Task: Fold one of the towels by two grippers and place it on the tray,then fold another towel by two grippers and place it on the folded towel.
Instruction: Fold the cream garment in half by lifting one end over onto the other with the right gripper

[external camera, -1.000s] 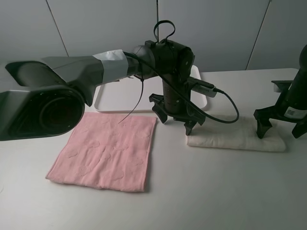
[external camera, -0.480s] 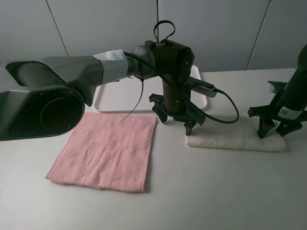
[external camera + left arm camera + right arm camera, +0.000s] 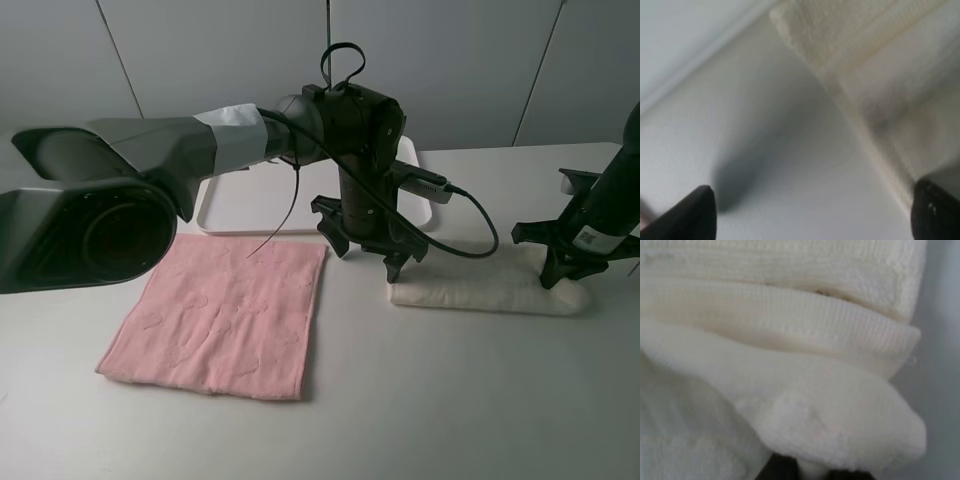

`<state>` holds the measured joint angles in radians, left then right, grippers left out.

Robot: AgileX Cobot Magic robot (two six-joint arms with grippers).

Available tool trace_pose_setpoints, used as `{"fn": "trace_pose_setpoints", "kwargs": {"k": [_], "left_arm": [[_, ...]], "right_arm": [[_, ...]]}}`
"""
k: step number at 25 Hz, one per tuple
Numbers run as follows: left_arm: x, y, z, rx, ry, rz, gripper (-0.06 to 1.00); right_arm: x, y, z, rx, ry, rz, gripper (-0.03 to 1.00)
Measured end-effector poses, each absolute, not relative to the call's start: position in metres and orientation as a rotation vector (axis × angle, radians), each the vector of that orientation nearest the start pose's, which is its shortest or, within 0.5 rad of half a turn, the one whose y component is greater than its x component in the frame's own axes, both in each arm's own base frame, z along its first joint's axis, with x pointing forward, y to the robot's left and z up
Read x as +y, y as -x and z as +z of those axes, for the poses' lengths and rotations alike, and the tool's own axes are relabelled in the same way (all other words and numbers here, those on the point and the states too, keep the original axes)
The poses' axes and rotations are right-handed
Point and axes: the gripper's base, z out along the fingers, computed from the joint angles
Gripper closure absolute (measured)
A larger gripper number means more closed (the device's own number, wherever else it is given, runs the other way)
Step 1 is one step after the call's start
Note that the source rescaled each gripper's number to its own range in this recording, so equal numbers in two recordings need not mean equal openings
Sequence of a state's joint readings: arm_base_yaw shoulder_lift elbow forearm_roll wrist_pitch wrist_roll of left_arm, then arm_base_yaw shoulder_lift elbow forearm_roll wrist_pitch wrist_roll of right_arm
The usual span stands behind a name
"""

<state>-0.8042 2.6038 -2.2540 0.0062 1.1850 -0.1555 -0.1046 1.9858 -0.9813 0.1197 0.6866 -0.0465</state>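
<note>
Cream-white towel, already folded into a long strip, lies on the table mostly to the right of the tray, off its front right corner; the pink towel lies flat and untouched well to the left.

The right gripper appears clamped on the strip's right end, where the cloth is puckered. The left gripper hangs with its fingers spread wide over the strip's left end, gripping nothing.

Step in hand, as judged: seize both ends for the next fold or for the carry to the tray. To do it well, the left gripper should come straight down and take all layers at the end, not only the top one, matching the hold on the right so the strip lifts level.

Comparison of the 3 views: the high camera alone shows both towels, the tray and both arms. The left wrist view shows 2 dark fingertips wide apart, the towel's corner between them. The right wrist view shows stacked layers bunched into a bulge, a detail too small overhead.
</note>
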Motion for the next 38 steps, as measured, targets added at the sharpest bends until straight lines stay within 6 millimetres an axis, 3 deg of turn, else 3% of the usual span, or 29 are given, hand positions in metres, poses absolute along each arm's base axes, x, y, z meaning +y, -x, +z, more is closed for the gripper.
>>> {"fn": "trace_pose_setpoints", "kwargs": {"k": [20,31,38], "left_arm": [[-0.375,-0.362,0.1,2.87,-0.968,-0.078,-0.05],[-0.375,-0.362,0.1,2.872,-0.972,-0.076,-0.05],[-0.375,-0.362,0.1,2.864,-1.001,-0.073,-0.05]], "right_arm": [[-0.024,-0.311,0.098,3.152,-0.109,0.182,0.91],[-0.017,-0.303,0.149,3.039,-0.17,0.264,0.91],[-0.007,-0.299,0.156,3.052,-0.256,0.439,0.91]]}}
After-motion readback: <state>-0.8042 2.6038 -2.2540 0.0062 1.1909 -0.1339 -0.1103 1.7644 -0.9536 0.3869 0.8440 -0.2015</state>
